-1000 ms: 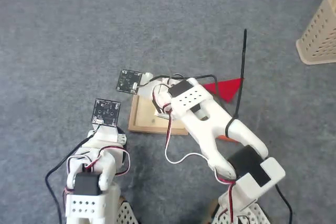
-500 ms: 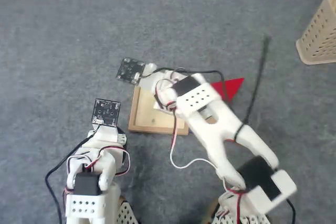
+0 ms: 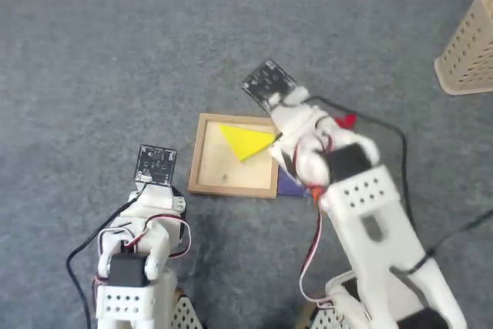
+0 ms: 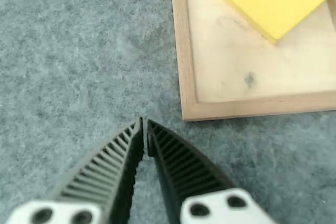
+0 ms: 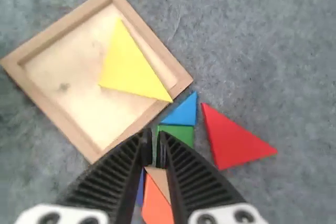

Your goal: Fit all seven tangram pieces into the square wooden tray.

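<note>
Over on the left, the left end effector point(image 4: 143, 129) hangs low above the grey tabletop point(image 3: 92, 75), just short of the near edge of the tray. Its jaws are pressed almost together and there is nothing between them.

Next along is the square wooden tray point(image 3: 196, 152), lying flat. One piece is in it: the big yellow triangle point(image 3: 245, 141), up against the far side. Its long point runs out toward the right-hand wall, and in the right wrist view that tip seems to sit on the inner lip rather than inside it. I would not call the piece properly seated. The rest of the tray floor is bare wood.

To the right of the tray the right arm stands tall, with the right end effector point(image 5: 154, 137) above the tray's outer corner. Its jaws are drawn close with only a thin slit between them, and they carry nothing.

Under and beyond it the remaining pieces are bunched on the tabletop, touching or nearly touching:
- a blue triangle point(image 5: 182, 113) just beside the tray wall
- a green square point(image 5: 178, 134) under the jaw tips
- a large red triangle point(image 5: 231, 137) farthest right
- a pale wood-coloured piece point(image 5: 160, 174)
- an orange piece point(image 5: 155, 205)
- a sliver of a purple piece point(image 5: 139, 182), mostly hidden by the jaws

By my count that is one of seven placed and six to go — an early stage. The yellow triangle probably needs a nudge before the others can fit around it.
</note>
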Robot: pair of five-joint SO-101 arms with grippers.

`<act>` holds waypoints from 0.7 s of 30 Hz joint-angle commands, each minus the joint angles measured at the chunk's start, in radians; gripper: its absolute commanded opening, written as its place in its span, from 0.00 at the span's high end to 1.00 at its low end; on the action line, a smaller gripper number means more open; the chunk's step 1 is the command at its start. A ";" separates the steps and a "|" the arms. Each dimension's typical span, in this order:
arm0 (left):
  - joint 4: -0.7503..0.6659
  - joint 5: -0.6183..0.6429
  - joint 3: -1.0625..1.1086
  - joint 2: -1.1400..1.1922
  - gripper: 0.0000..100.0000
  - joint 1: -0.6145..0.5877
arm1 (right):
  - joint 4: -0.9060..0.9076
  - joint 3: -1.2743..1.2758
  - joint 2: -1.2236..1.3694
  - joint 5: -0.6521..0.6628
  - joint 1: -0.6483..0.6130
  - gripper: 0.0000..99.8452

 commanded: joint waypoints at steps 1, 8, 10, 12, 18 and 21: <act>0.005 0.009 -0.005 -0.005 0.99 -0.005 | -0.242 0.110 -0.022 -0.078 -0.007 0.99; 0.005 0.009 -0.005 -0.005 0.99 -0.005 | -0.418 0.098 0.252 -0.091 -0.013 0.99; 0.005 0.009 -0.005 -0.005 0.99 -0.005 | -0.486 0.098 0.318 -0.091 -0.007 0.99; 0.005 0.009 -0.005 -0.005 0.99 -0.005 | -0.542 0.098 0.375 -0.089 -0.008 0.99; 0.005 0.009 -0.005 -0.005 0.99 -0.005 | -0.687 0.097 0.519 -0.089 -0.013 0.99; 0.005 0.009 -0.005 -0.005 0.99 -0.005 | -0.785 0.097 0.595 -0.089 -0.015 0.99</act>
